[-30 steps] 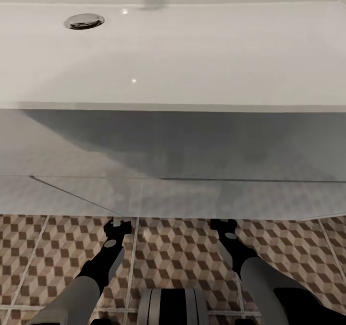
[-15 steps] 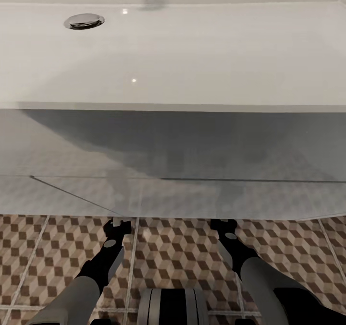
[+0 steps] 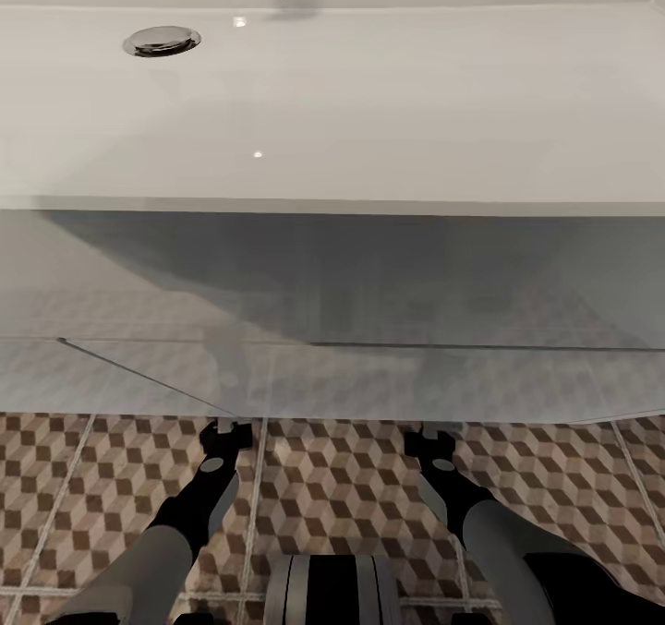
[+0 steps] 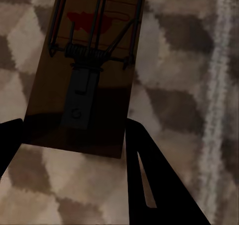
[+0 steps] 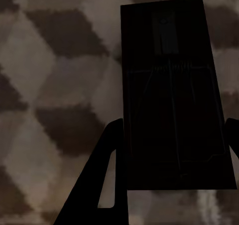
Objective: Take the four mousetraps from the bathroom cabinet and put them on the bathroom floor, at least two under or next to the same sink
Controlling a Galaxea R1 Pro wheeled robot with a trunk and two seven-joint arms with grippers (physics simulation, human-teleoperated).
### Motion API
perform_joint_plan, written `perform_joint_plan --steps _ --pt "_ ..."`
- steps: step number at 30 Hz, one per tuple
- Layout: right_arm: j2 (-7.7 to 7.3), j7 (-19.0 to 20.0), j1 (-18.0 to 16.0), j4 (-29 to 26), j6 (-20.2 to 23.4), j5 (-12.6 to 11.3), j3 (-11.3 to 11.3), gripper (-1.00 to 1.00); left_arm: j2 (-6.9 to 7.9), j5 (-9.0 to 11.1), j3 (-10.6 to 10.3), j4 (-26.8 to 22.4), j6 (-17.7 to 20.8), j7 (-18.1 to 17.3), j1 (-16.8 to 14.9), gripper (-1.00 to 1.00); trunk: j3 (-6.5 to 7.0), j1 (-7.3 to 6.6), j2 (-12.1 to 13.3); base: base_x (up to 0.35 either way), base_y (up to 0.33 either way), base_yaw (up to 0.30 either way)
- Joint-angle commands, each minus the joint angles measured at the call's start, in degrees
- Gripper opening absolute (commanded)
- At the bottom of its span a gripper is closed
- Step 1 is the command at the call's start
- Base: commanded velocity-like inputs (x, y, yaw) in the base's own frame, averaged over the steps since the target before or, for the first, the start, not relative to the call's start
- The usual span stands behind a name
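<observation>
Both sets of jaws are spread apart, each with a mousetrap lying between its fingers. On the left wrist camera, the left gripper has 2 dark fingers set either side of the near end of a brown mousetrap, whose wire spring, bar and red mark show clearly; whether the fingers touch its edges I cannot tell. It lies over the cube-patterned floor. On the right wrist camera, the right gripper frames a second mousetrap, very dark in shadow, with a finger close along one long edge; contact is again unclear. Seen from the head, both arms reach down and forward, the left gripper and right gripper low over the tiled floor at the front edge of the wide white sink, whose chrome drain sits far left.
</observation>
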Motion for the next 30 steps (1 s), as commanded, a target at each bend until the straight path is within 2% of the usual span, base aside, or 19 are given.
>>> perform_joint_plan --steps 1,16,23,30 --pt "0.03 -0.11 -0.03 0.08 -0.28 0.10 -0.22 -1.00 -0.06 -0.39 0.29 0.07 -0.15 0.02 -0.17 -1.00 -0.03 -0.01 -0.01 0.000 0.000 0.000" --pt "0.03 -0.10 -0.03 0.08 -0.50 0.26 -0.38 -1.00 -0.04 -0.24 0.29 0.76 0.08 0.02 -0.65 -1.00 -0.03 -0.01 -0.01 0.000 0.000 0.000" --pt "-0.09 -0.11 -0.08 0.08 -0.49 0.18 -0.38 -1.00 -0.01 -0.37 0.38 7.70 -0.51 0.01 -0.74 -1.00 -0.03 -0.01 -0.01 0.000 0.000 0.000" --pt "-0.22 -0.12 -0.11 -0.08 -0.49 -0.07 -0.50 -1.00 0.05 -0.48 0.49 9.16 -1.41 -0.02 -0.83 -1.00 -0.03 -0.01 -0.01 0.000 0.000 0.000"
